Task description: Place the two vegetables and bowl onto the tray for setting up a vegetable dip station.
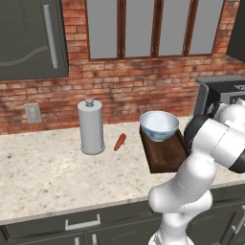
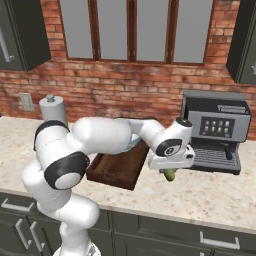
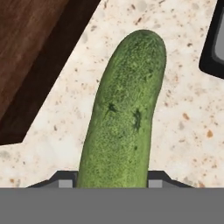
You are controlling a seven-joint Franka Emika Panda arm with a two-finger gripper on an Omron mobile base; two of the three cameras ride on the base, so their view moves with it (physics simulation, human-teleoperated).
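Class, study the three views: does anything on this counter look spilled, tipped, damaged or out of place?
Nothing stands out. The bowl sits upright on the tray, the canister stands straight, and the carrot lies on the counter. The gripper is at the cucumber.

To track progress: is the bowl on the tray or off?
On: the bowl sits at the tray's far end.

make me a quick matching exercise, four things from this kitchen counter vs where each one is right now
Things:
1. bowl
2. carrot
3. cucumber
4. coffee machine

Places:
A. between the claw's fingers, over the counter
B. lying on the counter beside the grey canister
C. on the far end of the tray
D. against the brick wall, right of the tray

Pairs: 1-C, 2-B, 3-A, 4-D
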